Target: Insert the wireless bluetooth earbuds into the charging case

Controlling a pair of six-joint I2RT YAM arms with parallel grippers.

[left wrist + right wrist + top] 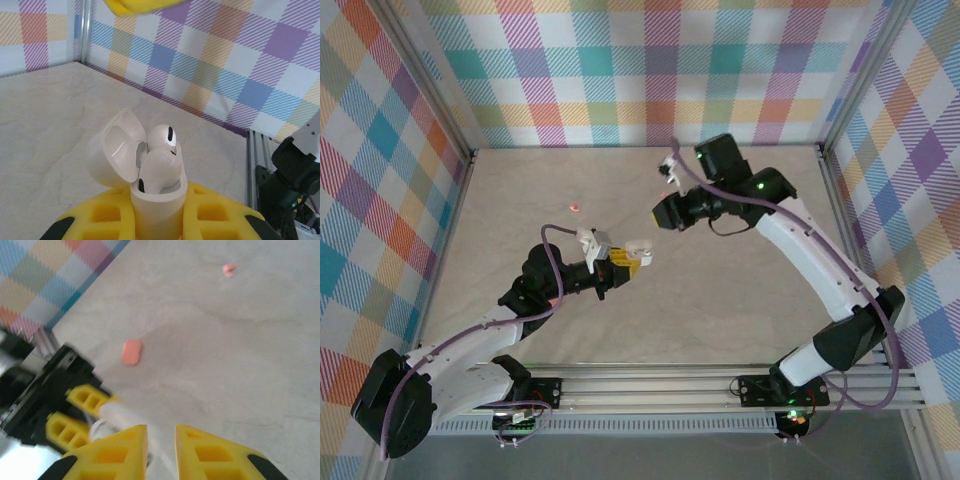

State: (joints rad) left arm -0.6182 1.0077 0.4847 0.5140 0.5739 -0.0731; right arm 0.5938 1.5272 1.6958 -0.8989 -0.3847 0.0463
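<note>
left fingers (621, 263): pinching white case (159, 202), lid open
white earbuds (161, 169): we see both stems-down inside
right fingers (665, 212): slightly apart

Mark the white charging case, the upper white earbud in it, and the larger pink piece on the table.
White plastic charging case (159, 210), left wrist view, front wall of its body.
Upper white earbud (161, 137), left wrist view, rounded head.
Salmon-pink oval piece (131, 352), right wrist view, its middle.
</note>
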